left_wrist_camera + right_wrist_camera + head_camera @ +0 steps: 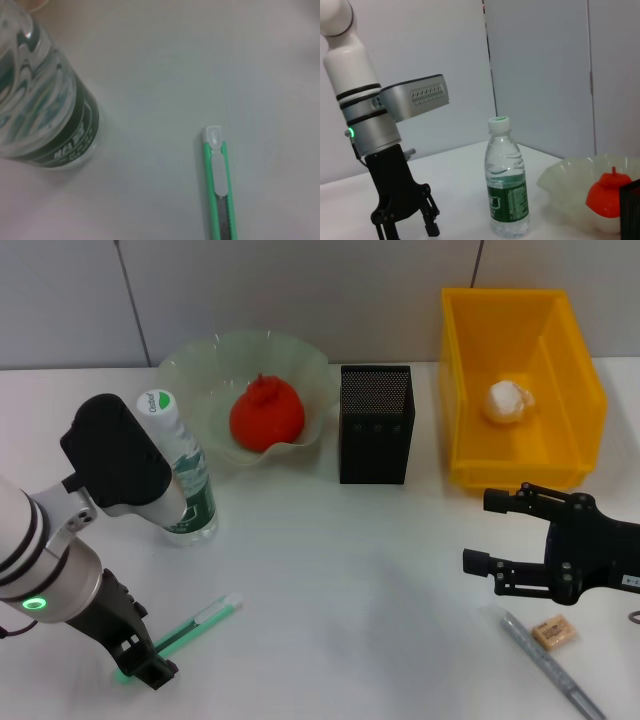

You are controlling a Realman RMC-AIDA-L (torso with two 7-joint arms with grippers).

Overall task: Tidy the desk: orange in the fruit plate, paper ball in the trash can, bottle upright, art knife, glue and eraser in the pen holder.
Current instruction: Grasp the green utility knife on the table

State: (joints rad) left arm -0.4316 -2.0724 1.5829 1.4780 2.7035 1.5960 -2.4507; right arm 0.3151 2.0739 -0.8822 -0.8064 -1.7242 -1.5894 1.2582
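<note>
White worktop (330, 570) carries everything. Yellow trash can (570, 370) far right, paper ball (507, 401) lying inside it. Pale-green fruit plate (200, 370) at the back left, orange (267, 416) sitting in it. Black mesh pen holder (376, 424) between plate and can. Bottle (183, 472) upright, in front of the plate's left edge. Left hand (150, 665) low at the near left, fingers spread, right over the rear end of the art knife (196, 627), which lies flat. Right hand (490, 535) hovers open wide in front of the trash can. Eraser (552, 632) lies near it, just beside a grey pen (550, 665).
</note>
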